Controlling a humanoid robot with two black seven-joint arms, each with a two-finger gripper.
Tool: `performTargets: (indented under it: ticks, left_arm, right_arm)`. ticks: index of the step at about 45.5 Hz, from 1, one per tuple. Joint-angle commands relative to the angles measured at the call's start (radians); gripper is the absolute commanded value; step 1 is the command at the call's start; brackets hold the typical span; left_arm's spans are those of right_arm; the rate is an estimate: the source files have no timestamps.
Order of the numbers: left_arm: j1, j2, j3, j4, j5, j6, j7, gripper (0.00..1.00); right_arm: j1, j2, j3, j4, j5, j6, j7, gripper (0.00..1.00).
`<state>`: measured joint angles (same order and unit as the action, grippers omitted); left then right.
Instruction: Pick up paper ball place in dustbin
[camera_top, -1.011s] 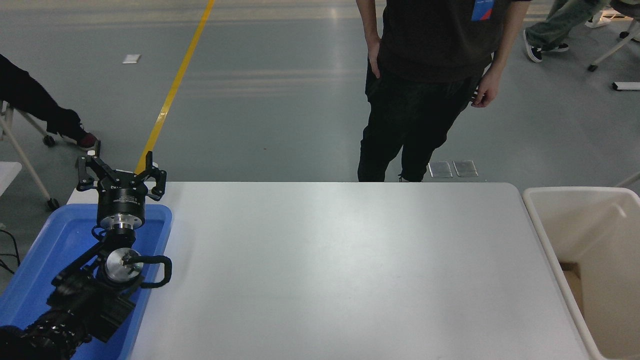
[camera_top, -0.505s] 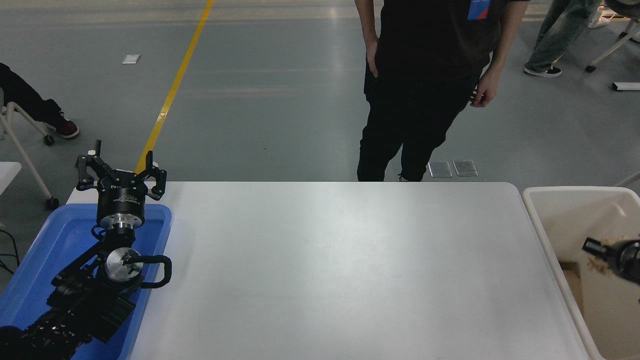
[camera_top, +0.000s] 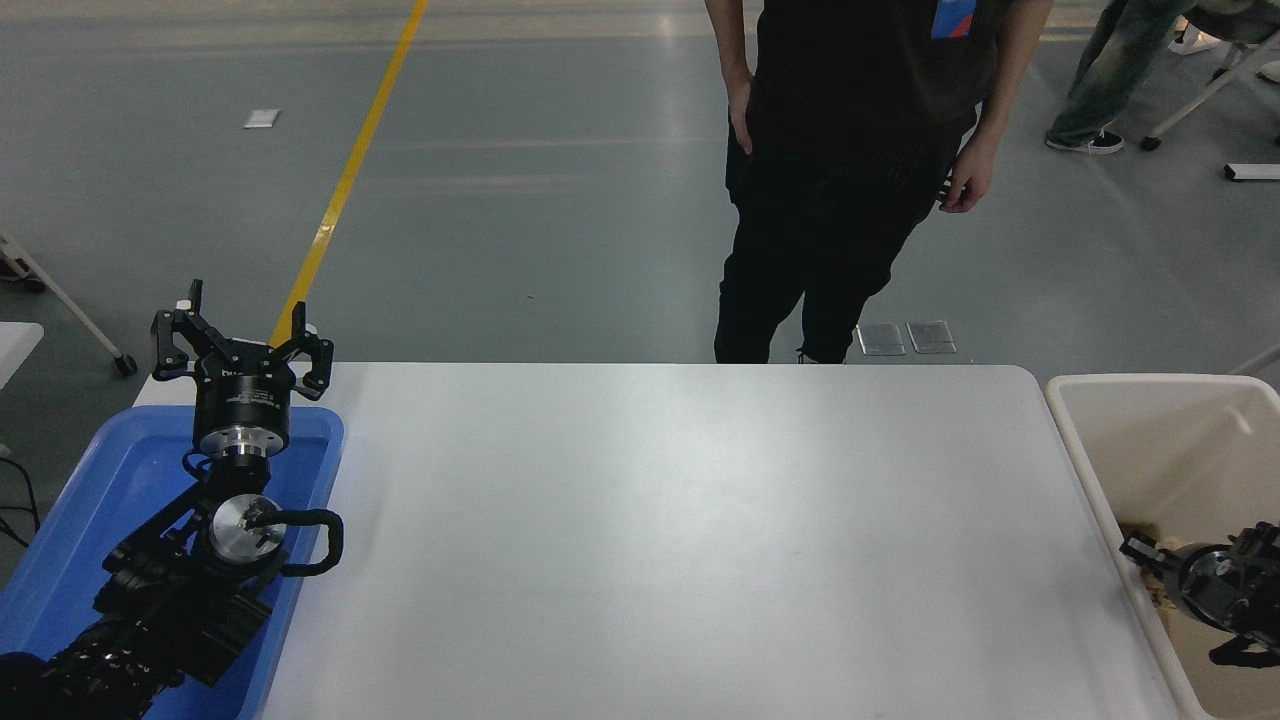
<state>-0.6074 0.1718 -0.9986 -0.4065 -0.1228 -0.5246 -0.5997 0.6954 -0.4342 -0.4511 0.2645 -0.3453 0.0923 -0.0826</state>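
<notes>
The cream-beige dustbin (camera_top: 1078, 445) stands off the table's right end. My right gripper (camera_top: 1150, 570) reaches in from the right edge, low inside the bin near its left wall. Tan scraps of the paper ball (camera_top: 1160, 597) show above and below its fingers, so it looks shut on the ball, most of which the gripper hides. Parked at the lower left, my left gripper (camera_top: 243, 335) stands open and holds nothing, above the far end of the blue tray.
A shallow blue tray (camera_top: 120, 470) lies at the table's left end under the left arm. A person in black (camera_top: 840, 170) stands just beyond the white table's (camera_top: 660, 540) far edge. Chair legs and feet show at the far right.
My right gripper came into view over the dustbin with the paper ball, then dropped lower into the bin. The left arm has not moved.
</notes>
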Motion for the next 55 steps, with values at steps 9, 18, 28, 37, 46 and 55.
performTargets:
  ticks: [9,18,28,37,46,55]
  left_arm:
    - [0.0,0.0,0.0,0.0,0.0,0.0,0.0,0.99]
    - [0.0,0.0,0.0,0.0,0.002,0.0,0.001,0.99]
    - [0.0,0.0,0.0,0.0,0.002,-0.002,0.001,0.99]
    - [0.0,0.0,0.0,0.0,0.002,-0.002,0.001,0.99]
    - [0.0,0.0,0.0,0.0,0.002,0.0,0.001,0.99]
    - [0.0,0.0,0.0,0.0,0.0,0.0,0.001,0.99]
  right_arm:
    - [0.102,-0.063,-0.06,0.015,-0.012,0.012,0.0,1.0]
    - [0.353,-0.198,-0.293,0.212,-0.014,0.014,0.0,1.0]
    - [0.804,-0.256,-0.641,0.591,-0.026,0.027,0.0,1.0]
    - [1.113,-0.239,-0.692,0.927,-0.021,0.144,-0.002,1.0]
    - [1.358,-0.111,-0.701,1.134,0.014,0.409,0.001,1.0]
    - [1.51,0.119,-0.689,1.236,0.173,0.538,0.007,1.0]
